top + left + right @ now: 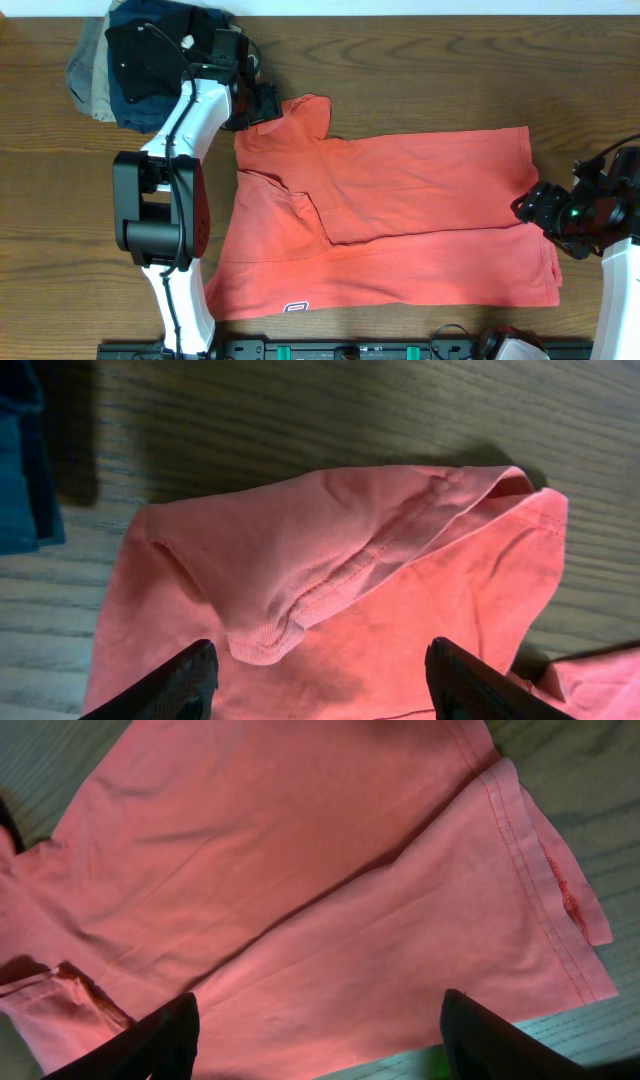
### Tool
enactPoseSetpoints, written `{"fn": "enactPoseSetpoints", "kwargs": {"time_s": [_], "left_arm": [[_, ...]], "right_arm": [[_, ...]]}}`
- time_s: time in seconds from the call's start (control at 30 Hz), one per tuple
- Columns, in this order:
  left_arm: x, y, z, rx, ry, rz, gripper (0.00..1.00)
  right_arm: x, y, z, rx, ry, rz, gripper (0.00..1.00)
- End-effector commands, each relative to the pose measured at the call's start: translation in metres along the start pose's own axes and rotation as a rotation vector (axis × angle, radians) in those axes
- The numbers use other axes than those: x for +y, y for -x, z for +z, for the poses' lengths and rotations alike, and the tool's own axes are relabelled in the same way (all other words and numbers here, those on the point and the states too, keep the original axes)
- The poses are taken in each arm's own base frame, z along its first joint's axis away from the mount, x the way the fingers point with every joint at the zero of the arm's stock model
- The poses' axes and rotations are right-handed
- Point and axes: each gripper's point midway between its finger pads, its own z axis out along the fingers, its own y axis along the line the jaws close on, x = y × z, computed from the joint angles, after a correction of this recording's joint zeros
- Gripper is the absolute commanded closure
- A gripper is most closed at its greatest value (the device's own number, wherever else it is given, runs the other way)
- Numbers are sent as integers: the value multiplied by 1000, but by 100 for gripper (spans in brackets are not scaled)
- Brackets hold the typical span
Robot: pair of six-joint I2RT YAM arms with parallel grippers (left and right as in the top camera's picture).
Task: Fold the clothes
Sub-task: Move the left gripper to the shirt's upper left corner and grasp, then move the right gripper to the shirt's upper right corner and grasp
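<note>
The clothes, a coral-red T-shirt, lie flat across the wooden table, partly folded, with the lower half laid over the upper half. A small white label shows near its bottom left edge. My left gripper hovers open above the shirt's upper left sleeve, with nothing between its fingers. At the shirt's right hem, my right gripper is open too, its fingers spread over the cloth without holding it.
A pile of black, navy and tan folded garments sits at the back left corner, right behind the left arm. Bare wood table surrounds the shirt. A black rail runs along the front edge.
</note>
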Motion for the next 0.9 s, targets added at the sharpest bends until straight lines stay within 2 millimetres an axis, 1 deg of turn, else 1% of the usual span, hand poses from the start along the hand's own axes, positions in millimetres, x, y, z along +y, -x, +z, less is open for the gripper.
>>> {"fn": "enactPoseSetpoints", "kwargs": {"time_s": [0.0, 0.13, 0.37, 0.4, 0.53, 0.57, 0.63, 0.67, 0.73, 0.8, 0.87], "left_arm": [[7, 1, 15, 13, 20, -1, 32], [9, 2, 24, 13, 19, -1, 32], [5, 11, 24, -26, 5, 8, 33], [5, 12, 24, -26, 4, 8, 37], [5, 13, 24, -32, 2, 10, 61], [5, 13, 24, -33, 2, 10, 64], [5, 13, 24, -33, 3, 11, 79], [5, 13, 24, -33, 3, 11, 81], [5, 13, 24, -32, 3, 10, 93], [5, 13, 24, -32, 3, 10, 94], [5, 13, 24, -32, 4, 10, 94]], "right_arm": [[2, 2, -3, -12, -6, -30, 25], [1, 2, -1, -1, -8, -26, 23], [1, 5, 1, -1, -8, -26, 23], [1, 5, 2, -2, -8, -26, 23], [1, 7, 3, -5, -7, -20, 24], [1, 8, 3, -7, -7, -20, 24], [2, 9, 3, -12, -5, -22, 24], [2, 11, 3, -17, -4, -23, 24], [3, 16, 3, -40, 1, -29, 23], [7, 25, 2, -73, 17, -38, 23], [14, 32, -3, -95, 46, -28, 24]]}}
